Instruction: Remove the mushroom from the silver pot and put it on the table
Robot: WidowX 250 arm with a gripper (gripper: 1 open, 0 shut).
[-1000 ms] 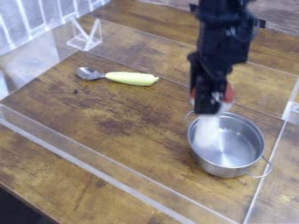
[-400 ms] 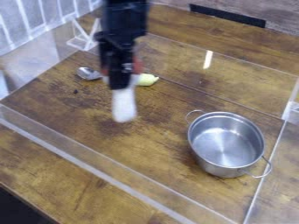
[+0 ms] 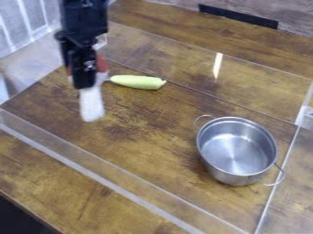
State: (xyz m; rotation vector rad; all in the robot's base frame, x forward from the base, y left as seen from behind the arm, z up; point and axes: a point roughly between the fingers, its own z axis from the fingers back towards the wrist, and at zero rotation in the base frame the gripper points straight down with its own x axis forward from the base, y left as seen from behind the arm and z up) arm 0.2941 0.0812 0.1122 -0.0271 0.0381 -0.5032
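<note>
Over the left part of the tabletop, the dark gripper (image 3: 83, 73) hung at the end of the black arm (image 3: 80, 20), pointing downward. Jaws part open, closed in on the toy mushroom (image 3: 93, 102), which they held; blurred, so exact contact could not be made out. Thick white stem hung lowest, slightly tilted; reddish-brown of the cap showed as a small patch up at the fingers. Mushroom was outside the pot, and looked to be in the air above the wood, though how high could not be told from this one view. Just right of the gripper in the view lay the yellow-green spoon handle (image 3: 138, 82), flat on the wood, its far end pointing right; the bowl end was hidden behind the gripper. Beneath all this, the brown wood-grain table (image 3: 146, 137), marked with dark stains. Well apart from the mushroom, toward the right side of the view, stood the round steel pot (image 3: 237, 150), upright, low-walled, shiny, nothing inside; one loop handle at its upper left, the other at its lower right. Clear acrylic walls (image 3: 128, 196) edged the work area. Beyond the far edge, a dark slot-like object (image 3: 237, 14); at upper left, a white ribbed surface (image 3: 27, 26).
</note>
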